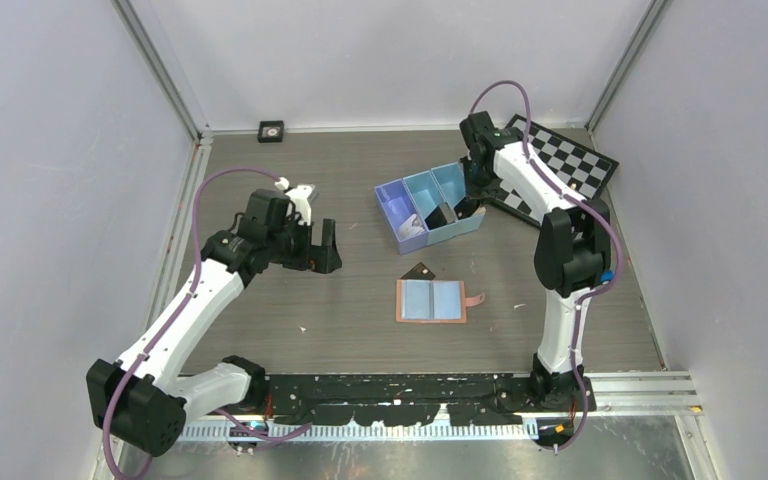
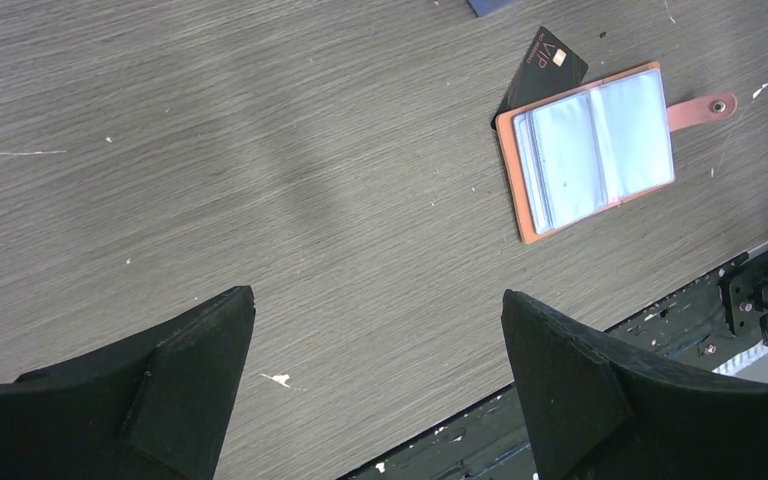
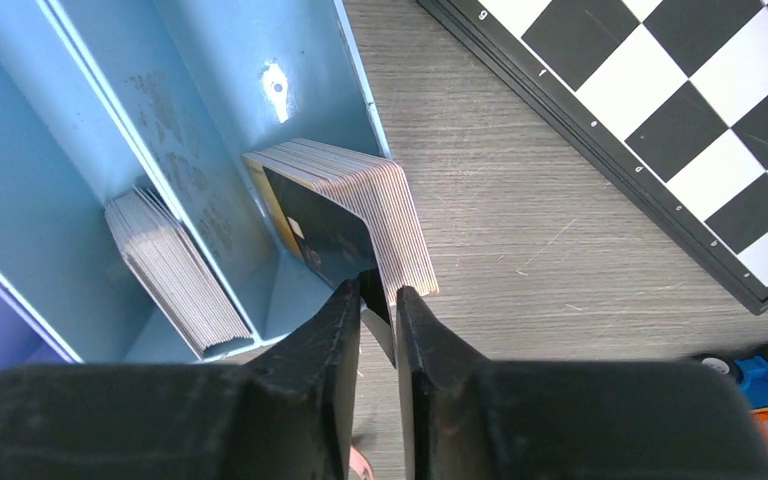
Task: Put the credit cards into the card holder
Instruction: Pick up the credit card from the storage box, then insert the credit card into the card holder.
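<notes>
The card holder (image 1: 431, 300) lies open on the table, light blue sleeves up, snap tab to the right; it also shows in the left wrist view (image 2: 588, 147). One black credit card (image 1: 420, 271) lies half under its far edge, and shows in the left wrist view (image 2: 540, 72). My right gripper (image 3: 380, 292) is at the blue bin's right compartment, closing on the corner of a black card (image 3: 326, 236) at the front of a card stack (image 3: 392, 210). My left gripper (image 2: 375, 305) is open and empty, above bare table left of the holder.
The three-compartment blue bin (image 1: 390, 212) stands behind the holder, with another card stack (image 3: 175, 270) in its middle compartment. A checkerboard (image 1: 570, 165) lies at the back right. A small black object (image 1: 271, 130) sits by the back wall. The black front rail (image 1: 400, 390) runs along the near edge.
</notes>
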You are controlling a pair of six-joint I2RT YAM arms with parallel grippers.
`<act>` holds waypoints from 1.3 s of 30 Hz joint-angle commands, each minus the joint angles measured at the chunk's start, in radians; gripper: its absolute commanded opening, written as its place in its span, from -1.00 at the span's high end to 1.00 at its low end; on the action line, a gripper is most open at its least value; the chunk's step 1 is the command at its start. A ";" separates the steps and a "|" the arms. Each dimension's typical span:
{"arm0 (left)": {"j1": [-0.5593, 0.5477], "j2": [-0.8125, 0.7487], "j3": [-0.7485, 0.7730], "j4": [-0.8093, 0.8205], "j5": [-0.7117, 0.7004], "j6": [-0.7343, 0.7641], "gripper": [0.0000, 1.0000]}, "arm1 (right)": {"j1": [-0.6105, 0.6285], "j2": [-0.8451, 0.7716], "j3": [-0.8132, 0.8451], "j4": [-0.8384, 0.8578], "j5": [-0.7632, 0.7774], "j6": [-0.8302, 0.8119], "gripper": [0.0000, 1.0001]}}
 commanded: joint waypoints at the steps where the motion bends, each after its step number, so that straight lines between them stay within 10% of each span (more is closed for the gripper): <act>1: 0.000 0.001 0.000 0.019 0.021 0.009 -0.93 | -0.004 -0.090 0.038 -0.007 0.022 0.008 0.61; 7: 0.000 0.002 0.000 0.019 0.025 0.009 -0.93 | -0.002 -0.117 0.038 -0.007 -0.013 0.015 0.98; 22: -0.024 -0.027 -0.037 0.087 0.162 0.056 -0.83 | 0.158 -0.452 -0.047 -0.075 -0.152 0.055 0.99; 39: -0.186 -0.039 -0.087 0.269 0.608 0.065 -0.77 | 0.435 -0.729 -0.444 0.026 -0.835 0.090 0.99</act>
